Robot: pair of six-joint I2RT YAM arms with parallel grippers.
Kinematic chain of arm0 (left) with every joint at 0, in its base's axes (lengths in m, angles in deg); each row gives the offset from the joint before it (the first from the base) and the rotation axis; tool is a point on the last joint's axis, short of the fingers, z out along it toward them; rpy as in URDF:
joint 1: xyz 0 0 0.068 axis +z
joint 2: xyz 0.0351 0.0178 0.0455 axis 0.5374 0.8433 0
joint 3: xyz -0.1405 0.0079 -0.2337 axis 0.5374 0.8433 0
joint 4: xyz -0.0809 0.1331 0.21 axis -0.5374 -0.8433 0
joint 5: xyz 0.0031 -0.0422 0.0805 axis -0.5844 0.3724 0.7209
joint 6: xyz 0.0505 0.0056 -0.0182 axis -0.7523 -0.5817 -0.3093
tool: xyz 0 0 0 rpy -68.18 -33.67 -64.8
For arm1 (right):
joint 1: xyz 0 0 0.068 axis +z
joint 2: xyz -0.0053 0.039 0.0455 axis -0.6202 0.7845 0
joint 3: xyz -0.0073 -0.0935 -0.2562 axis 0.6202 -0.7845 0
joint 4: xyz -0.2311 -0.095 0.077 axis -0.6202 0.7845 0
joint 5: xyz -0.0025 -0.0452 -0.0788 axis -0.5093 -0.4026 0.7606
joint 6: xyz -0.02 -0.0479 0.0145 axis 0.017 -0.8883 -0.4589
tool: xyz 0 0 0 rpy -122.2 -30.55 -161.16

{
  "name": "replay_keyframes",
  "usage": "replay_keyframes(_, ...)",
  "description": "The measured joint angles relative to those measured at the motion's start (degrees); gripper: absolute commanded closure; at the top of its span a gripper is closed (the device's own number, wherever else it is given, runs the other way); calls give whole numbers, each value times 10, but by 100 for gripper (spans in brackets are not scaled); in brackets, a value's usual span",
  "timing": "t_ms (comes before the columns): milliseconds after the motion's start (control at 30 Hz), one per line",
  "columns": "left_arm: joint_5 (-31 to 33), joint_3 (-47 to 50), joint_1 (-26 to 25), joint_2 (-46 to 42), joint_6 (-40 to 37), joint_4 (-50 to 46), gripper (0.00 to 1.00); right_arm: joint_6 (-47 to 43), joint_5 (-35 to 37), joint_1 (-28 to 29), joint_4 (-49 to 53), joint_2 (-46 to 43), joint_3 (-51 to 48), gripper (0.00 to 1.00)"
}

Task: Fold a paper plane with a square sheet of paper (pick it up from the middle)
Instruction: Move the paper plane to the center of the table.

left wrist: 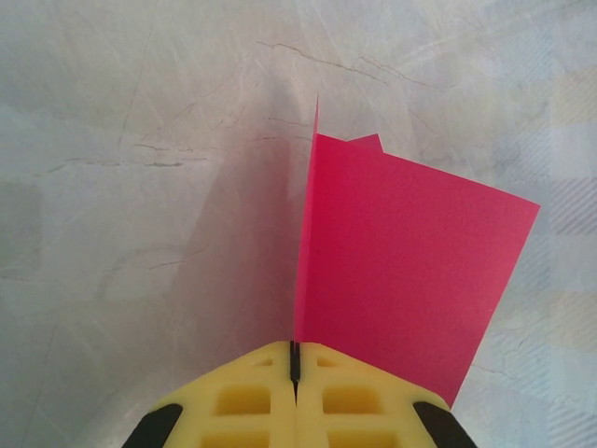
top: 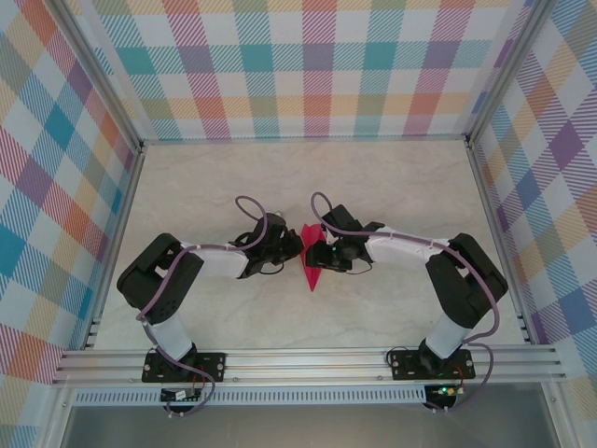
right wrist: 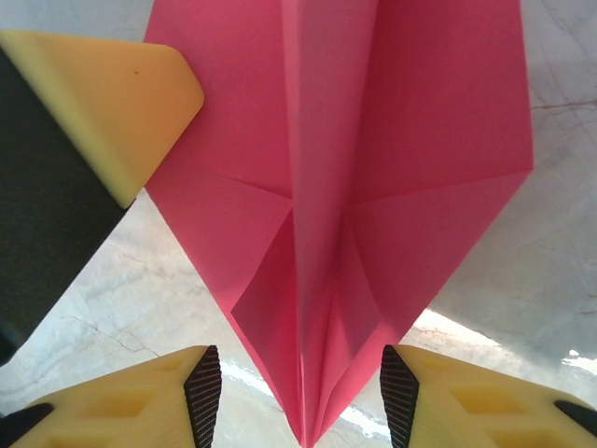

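Centrally, left pincer (left wrist: 294,369) clamped on paper plane (left wrist: 401,252), right pincer (right wrist: 300,392) open astride its nose, marble table (top: 373,177) beneath

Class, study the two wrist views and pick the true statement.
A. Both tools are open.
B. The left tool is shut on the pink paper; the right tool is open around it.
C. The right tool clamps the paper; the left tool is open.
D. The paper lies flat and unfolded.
B: the left tool has its pads closed on the paper plane, while the right tool stands open, the folded nose between its fingers.
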Motion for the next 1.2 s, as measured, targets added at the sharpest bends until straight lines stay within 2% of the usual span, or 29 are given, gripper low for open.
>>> replay_keyframes(100, 0, 0, 0, 0, 0, 0, 100, 0, 0, 0, -2, 3, 0, 50)
replay_keyframes(267, 0, 0, 0, 0, 0, 0, 100, 2, -7, 0, -9, 15, 5, 59)
replay_keyframes(700, 0, 8, 0, -3, 0, 0, 100, 4, -4, 5, -11, 49, 30, 58)
replay_keyframes(800, 0, 8, 0, -3, 0, 0, 100, 5, 4, 9, -9, 56, 35, 63)
replay_keyframes(867, 0, 8, 0, -4, 0, 0, 100, 9, 9, 10, -7, 60, 39, 71)
replay_keyframes(933, 0, 8, 0, -6, 0, 0, 95, 11, 14, 12, -3, 63, 43, 78)
replay_keyframes(1033, 7, 8, 0, -21, 0, -14, 80, 14, 30, 15, 12, 64, 49, 86)
replay_keyframes(1200, 46, 8, 10, -87, -15, -77, 61, 8, 72, 16, 64, 64, 71, 91)
